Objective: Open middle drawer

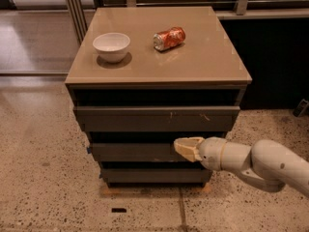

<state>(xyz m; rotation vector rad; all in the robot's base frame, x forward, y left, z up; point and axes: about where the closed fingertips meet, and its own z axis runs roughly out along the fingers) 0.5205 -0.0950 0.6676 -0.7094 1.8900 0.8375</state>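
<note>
The middle drawer (130,152) is a plain dark grey-brown handleless front, second of three stacked in the cabinet, with a small blue bit (89,150) at its left end. It looks closed, roughly flush under the front above. My gripper (186,148) has a cream tip on a white arm that comes in from the lower right. The tip sits at the upper edge of the middle drawer, right of its centre. I cannot tell whether it touches the front.
The top drawer front (154,118) has pale scratch marks; the lowest front (154,176) sits near the floor. On the tan cabinet top (203,66) stand a white bowl (111,46) and a lying orange can (169,38). The floor is speckled terrazzo; a dark wall is at the right.
</note>
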